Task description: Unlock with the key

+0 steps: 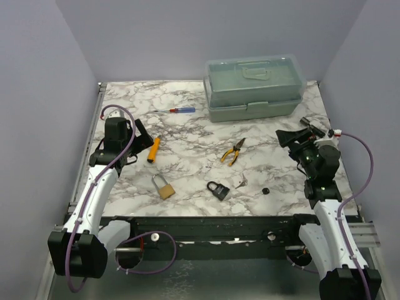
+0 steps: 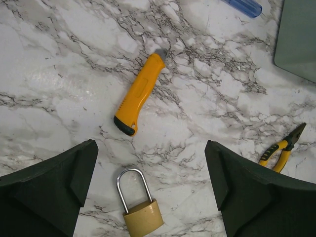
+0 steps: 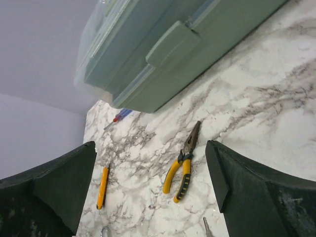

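The key (image 1: 241, 183) is a tiny silver-grey bunch lying on the marble table (image 1: 187, 134), just right of a black padlock (image 1: 219, 190). A grey tip of the key (image 3: 207, 228) shows at the bottom edge of the right wrist view. A brass padlock (image 1: 164, 187) (image 2: 141, 215) lies further left, below my left gripper (image 1: 142, 144) (image 2: 150, 148), which hovers open and holds nothing. At the right side of the table my right gripper (image 1: 292, 140) (image 3: 150, 148) is open and empty too, well apart from the key.
A yellow utility knife (image 1: 153, 149) (image 2: 140, 94) lies by the left gripper. Yellow-handled pliers (image 1: 233, 152) (image 3: 182, 168) lie mid-table. A red-and-blue screwdriver (image 1: 178, 110) and a green toolbox (image 1: 255, 87) (image 3: 173, 49) sit at the back. A small black object (image 1: 265, 190) lies right of the key.
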